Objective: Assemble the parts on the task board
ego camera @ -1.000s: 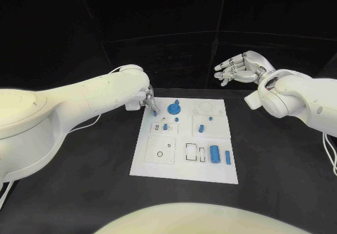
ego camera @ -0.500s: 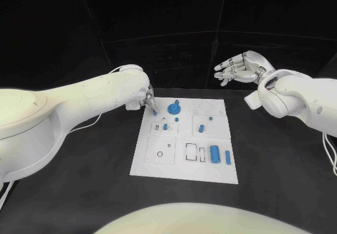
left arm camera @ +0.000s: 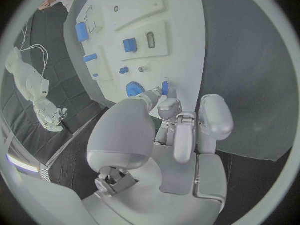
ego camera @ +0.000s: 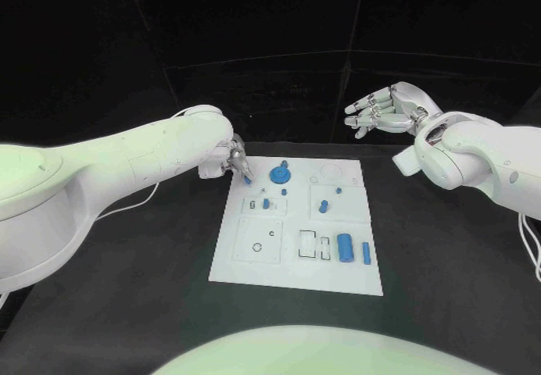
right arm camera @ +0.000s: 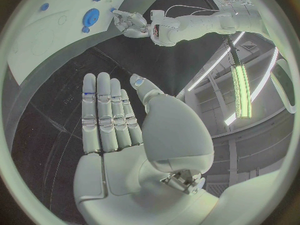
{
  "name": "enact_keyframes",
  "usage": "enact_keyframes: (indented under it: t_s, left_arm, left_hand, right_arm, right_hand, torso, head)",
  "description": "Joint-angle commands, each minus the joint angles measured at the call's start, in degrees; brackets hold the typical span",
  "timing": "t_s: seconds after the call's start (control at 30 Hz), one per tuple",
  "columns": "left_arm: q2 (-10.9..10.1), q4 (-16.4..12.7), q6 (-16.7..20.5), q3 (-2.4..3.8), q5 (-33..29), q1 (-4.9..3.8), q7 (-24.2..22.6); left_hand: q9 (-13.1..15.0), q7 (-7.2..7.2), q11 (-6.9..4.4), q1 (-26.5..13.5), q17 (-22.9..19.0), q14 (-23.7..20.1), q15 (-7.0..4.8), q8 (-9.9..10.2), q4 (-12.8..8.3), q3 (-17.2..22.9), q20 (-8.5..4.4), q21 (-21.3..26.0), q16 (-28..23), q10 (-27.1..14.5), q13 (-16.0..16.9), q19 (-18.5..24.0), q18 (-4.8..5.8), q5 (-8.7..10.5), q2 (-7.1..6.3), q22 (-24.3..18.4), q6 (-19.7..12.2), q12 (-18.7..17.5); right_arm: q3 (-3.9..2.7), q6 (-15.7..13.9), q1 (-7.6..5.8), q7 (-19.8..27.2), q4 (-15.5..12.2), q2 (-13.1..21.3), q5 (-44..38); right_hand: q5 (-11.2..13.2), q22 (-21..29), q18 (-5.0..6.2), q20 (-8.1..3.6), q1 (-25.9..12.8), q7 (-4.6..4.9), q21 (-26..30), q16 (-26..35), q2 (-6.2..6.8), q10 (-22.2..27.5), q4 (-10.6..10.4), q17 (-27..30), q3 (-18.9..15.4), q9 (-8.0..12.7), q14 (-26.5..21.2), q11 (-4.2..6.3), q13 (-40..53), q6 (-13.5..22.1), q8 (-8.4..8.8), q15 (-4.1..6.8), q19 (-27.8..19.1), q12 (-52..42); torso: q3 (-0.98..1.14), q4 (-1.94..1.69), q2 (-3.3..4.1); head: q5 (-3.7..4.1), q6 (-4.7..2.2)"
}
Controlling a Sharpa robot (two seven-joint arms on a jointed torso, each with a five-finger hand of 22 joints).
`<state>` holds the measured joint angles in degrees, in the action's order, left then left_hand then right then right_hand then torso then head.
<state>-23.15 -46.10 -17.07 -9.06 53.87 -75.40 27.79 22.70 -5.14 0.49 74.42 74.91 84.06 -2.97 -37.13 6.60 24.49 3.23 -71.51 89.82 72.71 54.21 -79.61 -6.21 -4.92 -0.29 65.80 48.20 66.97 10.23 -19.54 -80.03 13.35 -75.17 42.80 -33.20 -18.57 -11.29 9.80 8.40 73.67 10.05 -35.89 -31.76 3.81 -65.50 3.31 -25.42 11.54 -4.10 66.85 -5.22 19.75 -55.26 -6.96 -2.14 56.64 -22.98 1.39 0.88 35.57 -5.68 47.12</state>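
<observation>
The white task board lies in the middle of the black table. My left hand hovers over the board's far left corner and pinches a small blue peg between its fingertips. The left wrist view shows this blue peg just above the board, beside a round blue part. That round blue part stands on the board to the right of the peg. My right hand is raised beyond the board's far right corner, its fingers apart and holding nothing.
Small blue pieces sit in the board's middle row, one of them near the left. A thick blue cylinder and a slim blue pin lie at the near right. White cables trail beside both arms.
My left hand has edged slightly to the left with the peg still pinched. The right hand has not moved.
</observation>
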Motion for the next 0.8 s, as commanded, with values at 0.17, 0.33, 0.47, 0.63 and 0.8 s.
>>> enact_keyframes:
  t_s: [0.17,0.33,0.47,0.63,0.8]
  left_arm:
    - [-3.17,-4.95,7.36,-0.01,-7.39,-0.42,-2.27]
    - [-5.74,-8.97,9.64,-0.05,-8.58,-0.48,-1.96]
    - [-8.14,-12.96,11.99,-0.26,-8.93,-0.48,-1.94]
    - [-11.63,-18.87,15.38,-2.02,-7.2,-0.41,-2.9]
    - [-14.13,-22.96,17.61,-3.09,-3.1,-0.17,-3.57]
  left_hand:
    - [0.86,0.66,-0.49,-3.63,15.09,5.94,-0.42,-1.48,-7.15,11.25,-0.33,0.06,0.18,0.88,-0.02,0.06,0.62,-1.74,-1.7,0.19,-0.05,-0.08]
    - [1.25,0.82,-0.62,-4.69,15.09,5.94,-0.53,-2.23,-7.67,12.83,-0.42,0.04,0.18,1.15,0.06,-0.01,0.63,-2.23,-2.32,0.26,0.02,0.0]
    - [1.47,0.88,-0.68,-5.14,15.09,5.94,-0.57,-2.65,-7.97,13.68,-0.47,0.02,0.18,1.25,0.04,-0.05,0.64,-2.43,-2.63,0.31,-0.01,-0.02]
    - [1.67,0.94,-0.73,-5.52,15.09,5.94,-0.61,-3.05,-8.25,14.42,-0.51,-0.11,0.18,1.41,0.13,-0.15,0.68,-2.46,-2.93,0.5,-0.05,0.05]
    - [1.79,0.98,-0.77,-5.72,15.09,5.94,-0.65,-3.31,-8.43,14.85,-0.54,-0.29,0.18,1.6,0.29,-0.27,0.73,-2.45,-3.16,0.73,-0.05,0.18]
  right_arm:
    - [-0.03,-0.24,-0.14,0.05,0.01,0.17,-0.04]
    - [-0.03,-0.16,-0.14,0.02,0.09,0.19,-0.04]
    - [-0.03,-0.1,-0.14,0.01,0.18,0.18,-0.04]
    - [-0.03,-0.03,-0.14,0.06,0.3,0.2,-0.04]
    - [-0.03,0.01,-0.14,0.08,0.47,0.25,-0.04]
  right_hand:
    - [-0.3,0.08,0.67,0.01,0.46,-0.04,0.34,0.34,-0.03,0.09,-0.1,0.09,0.3,-0.07,-0.08,-0.01,-0.1,0.28,-0.34,0.17,0.43,0.2]
    - [-0.3,0.08,0.67,0.01,0.46,-0.04,0.34,0.34,-0.03,0.09,-0.1,0.09,0.3,-0.07,-0.08,-0.01,-0.1,0.28,-0.34,0.17,0.43,0.2]
    - [-0.41,0.09,0.67,0.0,0.43,-0.05,0.37,0.34,-0.08,0.06,-0.18,0.13,0.33,-0.07,-0.04,0.0,-0.15,0.26,-0.36,0.18,0.47,0.19]
    - [-0.41,0.09,0.67,0.0,0.43,-0.05,0.37,0.34,-0.08,0.06,-0.18,0.13,0.33,-0.07,-0.04,0.0,-0.15,0.26,-0.36,0.18,0.47,0.19]
    - [-0.45,0.1,0.67,0.0,0.43,-0.05,0.39,0.34,-0.08,0.05,-0.19,0.15,0.34,-0.07,-0.02,0.01,-0.17,0.26,-0.38,0.18,0.49,0.19]
  torso:
    - [0.02,-0.11,0.07]
    - [0.01,-0.06,0.07]
    - [0.02,0.08,0.03]
    - [0.03,0.0,-0.04]
    - [-0.09,-0.07,-0.04]
  head:
    - [-0.33,0.04]
    - [-0.48,0.08]
    - [-0.69,0.17]
    - [-0.98,0.16]
    - [-1.06,0.13]
